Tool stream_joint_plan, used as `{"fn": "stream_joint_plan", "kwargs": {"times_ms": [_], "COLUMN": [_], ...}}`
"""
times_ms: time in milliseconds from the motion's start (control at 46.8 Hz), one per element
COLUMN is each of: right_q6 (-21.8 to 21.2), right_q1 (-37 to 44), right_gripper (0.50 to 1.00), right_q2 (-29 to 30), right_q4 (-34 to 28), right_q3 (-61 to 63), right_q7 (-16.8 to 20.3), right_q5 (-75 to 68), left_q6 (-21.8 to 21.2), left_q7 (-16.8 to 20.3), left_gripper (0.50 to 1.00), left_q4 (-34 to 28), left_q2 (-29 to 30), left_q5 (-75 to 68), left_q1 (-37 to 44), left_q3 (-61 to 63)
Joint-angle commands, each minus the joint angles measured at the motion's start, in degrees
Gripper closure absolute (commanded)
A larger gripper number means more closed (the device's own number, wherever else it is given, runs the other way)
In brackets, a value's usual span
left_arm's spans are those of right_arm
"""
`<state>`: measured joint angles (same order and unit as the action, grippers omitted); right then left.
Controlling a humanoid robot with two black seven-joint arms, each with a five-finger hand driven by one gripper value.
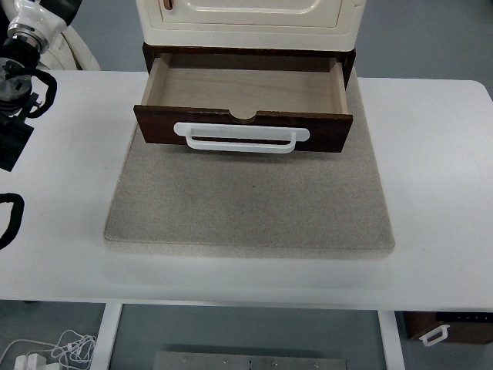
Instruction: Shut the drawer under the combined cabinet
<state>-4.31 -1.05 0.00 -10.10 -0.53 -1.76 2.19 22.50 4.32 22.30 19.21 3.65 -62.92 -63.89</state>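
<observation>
1. Drawer stood pulled out from the base of the cream cabinet, at the far middle of the white table.
2. Drawer inside was bare light wood, nothing in it; dark brown front panel faced the robot, with a small half-round notch in its top edge.
3. White bar handle ran across the front panel, roughly centred.
4. Cabinet and drawer sat on a grey speckled mat; the drawer front overhung the mat's far part.
5. Left arm came in at the upper left corner, white and black parts, over the table's left edge, well apart from the drawer.
6. Left hand was mostly cut off by the picture's left edge; only black parts showed, so cannot tell how far the fingers were spread. Nothing seen in its hold.
7. A black curved piece showed lower on the left edge, above the table; cannot tell what it belonged to.
8. Right arm did not show.
9. Below the table's near edge: white cables on the floor at lower left, and a dark box with a white handle at lower right.
</observation>
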Motion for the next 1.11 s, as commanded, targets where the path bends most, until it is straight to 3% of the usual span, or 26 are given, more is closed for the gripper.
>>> {"fn": "stream_joint_plan", "kwargs": {"times_ms": [0,320,577,897,1089], "right_q6": [0.01,0.01,0.01,0.01,0.01], "right_q1": [0.00,0.00,0.00,0.00,0.00], "right_gripper": [0.548,0.548,0.548,0.548,0.548], "right_q2": [0.00,0.00,0.00,0.00,0.00], "right_q4": [-0.01,-0.01,-0.01,-0.01,-0.01], "right_q3": [0.00,0.00,0.00,0.00,0.00], "right_q7": [0.00,0.00,0.00,0.00,0.00], "right_q5": [0.00,0.00,0.00,0.00,0.00], "left_q6": [0.00,0.00,-0.70,-5.01,-6.50], "left_q7": [-0.02,0.16,0.33,-0.02,0.25], "left_gripper": [0.500,0.500,0.500,0.500,0.500], "left_q4": [1.78,9.87,15.49,28.32,37.90], "left_q2": [1.79,10.49,12.34,12.96,16.12], "left_q5": [-0.23,-3.04,-5.67,-12.27,-13.15], "left_q1": [-0.62,-4.31,-7.83,-9.76,-11.26], "left_q3": [0.08,0.00,0.08,0.61,7.37]}}
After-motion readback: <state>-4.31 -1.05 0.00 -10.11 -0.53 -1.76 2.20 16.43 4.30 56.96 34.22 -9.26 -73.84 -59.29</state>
